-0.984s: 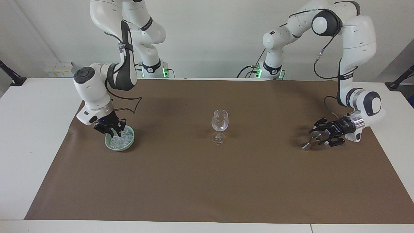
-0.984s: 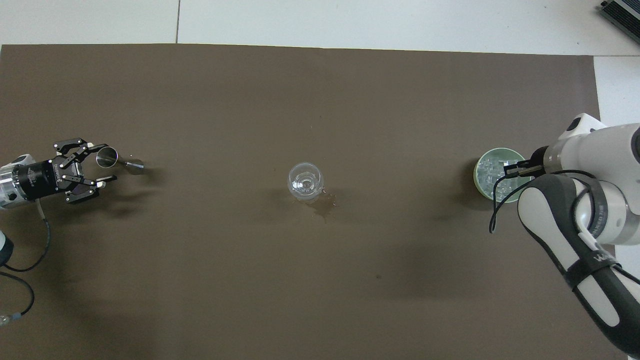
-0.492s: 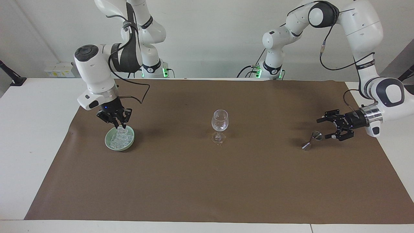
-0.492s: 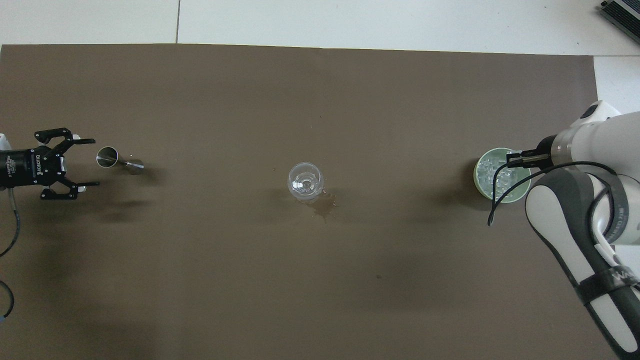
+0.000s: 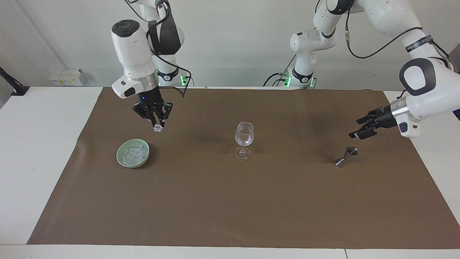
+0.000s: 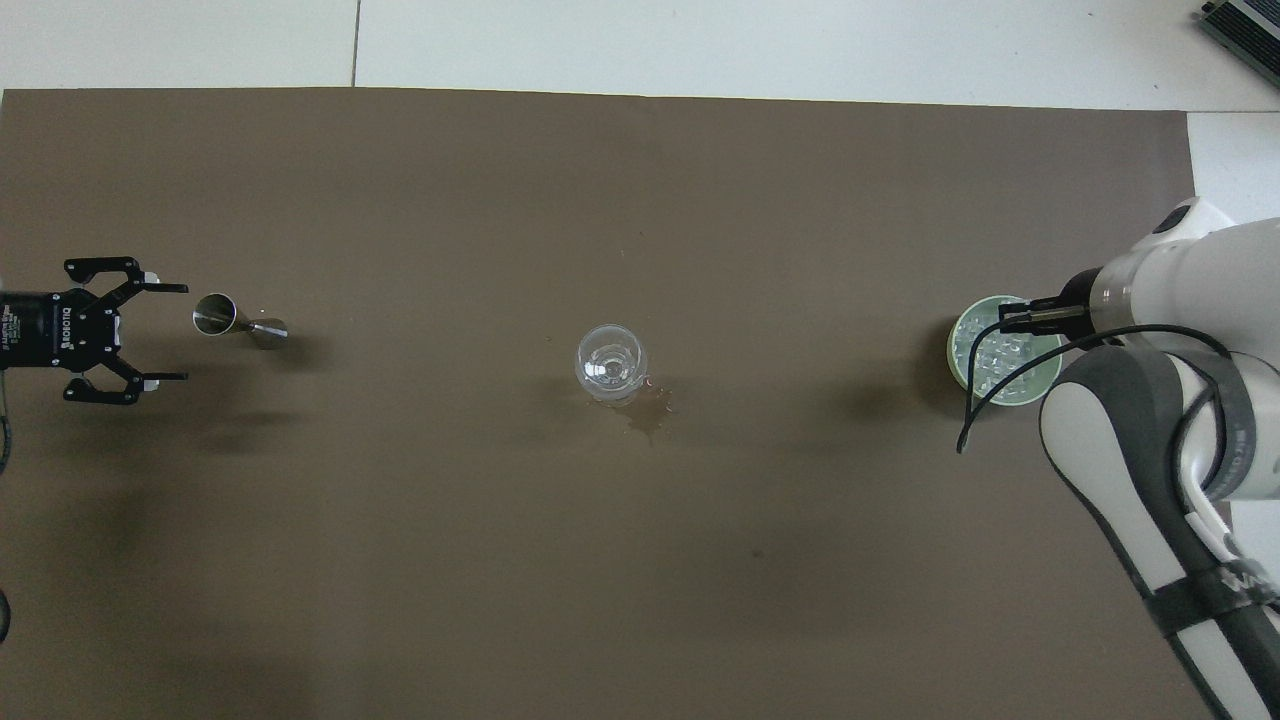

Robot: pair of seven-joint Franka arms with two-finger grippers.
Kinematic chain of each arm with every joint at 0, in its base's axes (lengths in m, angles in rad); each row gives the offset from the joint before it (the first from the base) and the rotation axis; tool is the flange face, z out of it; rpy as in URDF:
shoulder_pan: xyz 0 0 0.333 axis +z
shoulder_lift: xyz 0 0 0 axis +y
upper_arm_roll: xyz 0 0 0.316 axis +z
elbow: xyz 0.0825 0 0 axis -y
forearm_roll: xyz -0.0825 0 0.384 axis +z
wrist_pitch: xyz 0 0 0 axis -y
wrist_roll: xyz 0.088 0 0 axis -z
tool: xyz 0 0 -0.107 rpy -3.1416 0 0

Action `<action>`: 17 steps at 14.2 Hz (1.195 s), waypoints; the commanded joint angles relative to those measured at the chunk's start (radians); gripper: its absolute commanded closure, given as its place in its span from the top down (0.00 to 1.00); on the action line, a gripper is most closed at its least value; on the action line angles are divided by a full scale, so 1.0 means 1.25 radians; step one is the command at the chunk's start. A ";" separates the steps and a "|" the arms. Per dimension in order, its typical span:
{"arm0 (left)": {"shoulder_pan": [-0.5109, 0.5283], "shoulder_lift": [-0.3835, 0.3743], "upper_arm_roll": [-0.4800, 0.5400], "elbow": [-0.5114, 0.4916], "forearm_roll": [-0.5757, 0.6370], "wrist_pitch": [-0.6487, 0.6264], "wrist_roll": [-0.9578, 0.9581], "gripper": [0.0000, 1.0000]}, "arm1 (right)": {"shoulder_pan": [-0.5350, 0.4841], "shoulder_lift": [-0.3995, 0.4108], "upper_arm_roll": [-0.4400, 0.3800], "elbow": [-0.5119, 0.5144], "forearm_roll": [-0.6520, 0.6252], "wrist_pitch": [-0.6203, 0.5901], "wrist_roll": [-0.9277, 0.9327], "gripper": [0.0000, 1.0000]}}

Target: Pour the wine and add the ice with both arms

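Note:
An empty wine glass point(image 5: 244, 137) point(image 6: 611, 363) stands mid-mat. Toward the right arm's end of the table sits a green bowl point(image 5: 120, 158) point(image 6: 955, 352) piled with ice point(image 5: 133, 153) point(image 6: 990, 350). High above that bowl hangs my right gripper point(image 5: 155, 126), shut on one clear ice cube point(image 5: 157, 128); in the overhead view its wrist hides it. A small steel jigger point(image 5: 346, 157) point(image 6: 235, 322) stands upright toward the left arm's end. My left gripper point(image 5: 360, 128) point(image 6: 172, 333) hovers open just beside the jigger, apart from it and holding nothing.
A brown mat point(image 5: 230, 208) point(image 6: 400, 560) covers most of the white table point(image 5: 36, 144). A small wet stain point(image 6: 648, 418) marks the mat beside the glass foot. The right arm's forearm point(image 6: 1150, 480) reaches in high over that end of the mat.
My right gripper has lifted out of the bowl with an ice cube. My left gripper has opened off the jigger, drawn back and risen; the jigger stays where it stood.

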 commanded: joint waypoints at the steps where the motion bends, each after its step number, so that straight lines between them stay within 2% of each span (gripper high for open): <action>1: -0.098 -0.011 0.010 0.044 0.122 0.006 0.206 1.00 | -0.005 0.017 0.059 0.024 0.028 0.016 0.089 0.00; 2: -0.128 -0.031 0.009 0.047 0.139 0.011 0.270 1.00 | -0.003 0.019 0.076 0.023 0.065 0.046 0.126 0.00; 4: -0.171 -0.076 0.009 0.040 0.142 0.000 0.292 1.00 | 0.035 0.020 0.087 0.019 0.134 0.104 0.174 0.00; 8: -0.215 -0.149 0.008 0.031 0.142 -0.011 0.285 1.00 | 0.098 0.025 0.088 0.014 0.169 0.183 0.273 0.00; 13: -0.201 -0.198 0.014 0.018 0.137 -0.005 0.267 1.00 | 0.167 0.085 0.090 0.019 0.192 0.317 0.363 0.00; 17: -0.158 -0.220 0.019 -0.024 0.111 0.024 0.261 1.00 | 0.205 0.105 0.090 0.015 0.192 0.333 0.387 0.00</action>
